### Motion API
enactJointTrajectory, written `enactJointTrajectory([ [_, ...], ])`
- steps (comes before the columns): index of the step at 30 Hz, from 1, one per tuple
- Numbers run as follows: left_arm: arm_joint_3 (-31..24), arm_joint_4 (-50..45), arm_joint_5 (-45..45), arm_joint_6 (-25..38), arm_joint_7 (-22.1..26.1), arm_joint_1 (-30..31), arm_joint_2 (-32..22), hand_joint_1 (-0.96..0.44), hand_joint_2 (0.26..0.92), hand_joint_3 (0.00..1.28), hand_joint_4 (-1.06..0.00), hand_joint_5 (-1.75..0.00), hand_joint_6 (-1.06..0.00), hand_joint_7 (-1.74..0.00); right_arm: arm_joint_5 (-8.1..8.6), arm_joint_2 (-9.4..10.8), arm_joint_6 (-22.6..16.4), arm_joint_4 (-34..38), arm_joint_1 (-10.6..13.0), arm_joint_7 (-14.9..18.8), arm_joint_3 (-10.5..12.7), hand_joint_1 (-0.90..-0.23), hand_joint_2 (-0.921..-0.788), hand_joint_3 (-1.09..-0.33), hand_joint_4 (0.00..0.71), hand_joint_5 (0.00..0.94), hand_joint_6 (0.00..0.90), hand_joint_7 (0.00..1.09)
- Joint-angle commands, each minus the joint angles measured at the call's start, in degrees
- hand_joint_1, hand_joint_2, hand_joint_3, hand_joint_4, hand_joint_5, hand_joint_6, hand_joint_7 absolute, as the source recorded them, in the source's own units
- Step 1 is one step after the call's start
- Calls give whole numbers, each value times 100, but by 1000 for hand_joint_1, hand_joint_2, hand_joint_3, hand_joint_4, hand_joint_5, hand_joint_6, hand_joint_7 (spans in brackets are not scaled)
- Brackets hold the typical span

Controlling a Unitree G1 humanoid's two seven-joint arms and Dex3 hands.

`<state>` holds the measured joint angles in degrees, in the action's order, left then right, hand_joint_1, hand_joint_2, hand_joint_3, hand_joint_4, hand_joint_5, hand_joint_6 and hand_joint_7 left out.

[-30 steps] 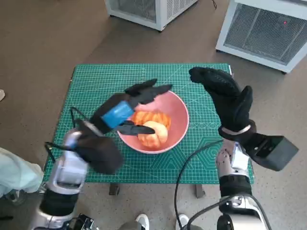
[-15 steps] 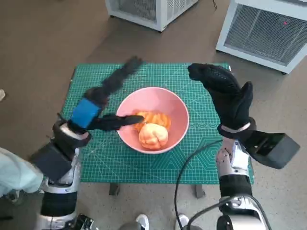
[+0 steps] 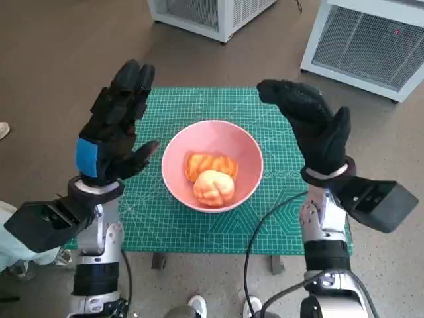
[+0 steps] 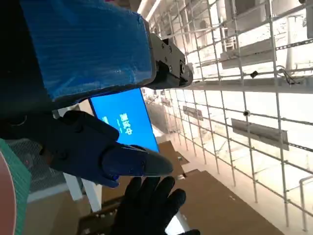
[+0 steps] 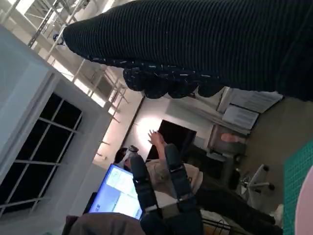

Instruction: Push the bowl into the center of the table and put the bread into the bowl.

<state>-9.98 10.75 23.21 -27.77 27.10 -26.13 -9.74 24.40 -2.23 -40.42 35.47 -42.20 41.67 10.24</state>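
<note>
Pink bowl [image 3: 212, 173] sitting about mid-counter on the green cutting mat [image 3: 265, 218], with two pieces of bread inside: a pale round bun [image 3: 213, 187] toward 6 o'clock of the bowl, and a ridged orange loaf [image 3: 207, 163] just behind it toward 12 o'clock, the two touching. Long axis of the orange loaf running roughly 9 to 3 o'clock across the bowl. Left hand [image 3: 114, 129] raised over the counter's 9 o'clock side, released, fingers spread and pointing toward 12 o'clock, grasping nothing, apart from the bowl rim. Right hand [image 3: 311, 129] raised likewise at the 3 o'clock side, released, fingers apart, nothing held, also clear of the rim. From the left hand, bowl lying toward 3 to 4 o'clock; from the right hand, toward 8 to 9 o'clock; neither clearly nearer, the bowl lodged between them. Wrist views aimed up and away at the room: a lit screen [image 4: 122, 120] and a ceiling grid [image 4: 244, 73] in the left one, a standing person [image 5: 161, 171] near a monitor in the right one, nothing of the bread there. Judged from the layout: both steps apparently done, bowl centred and bread in it, so any coming move likely a plain withdrawal of both hands outward, away from the rim, without nudging the bowl off centre.
</note>
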Motion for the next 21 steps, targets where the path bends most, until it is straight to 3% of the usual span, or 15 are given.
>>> enactJointTrajectory([
  [1, -44, 69, 1, -80, 135, -80, -87, -623, 921, 318, -229, -39, -309, -94, -73, -39, 24, 17, -38, -73, -13, -725, -921, -785, 172, 2, -1, 582],
  [21, 35, -45, 49, 43, 190, -119, -30, -626, 921, 317, -261, -38, -297, -103, -258, -152, 88, -210, -8, -311, -86, -723, -921, -791, 171, 1, -1, 579],
])
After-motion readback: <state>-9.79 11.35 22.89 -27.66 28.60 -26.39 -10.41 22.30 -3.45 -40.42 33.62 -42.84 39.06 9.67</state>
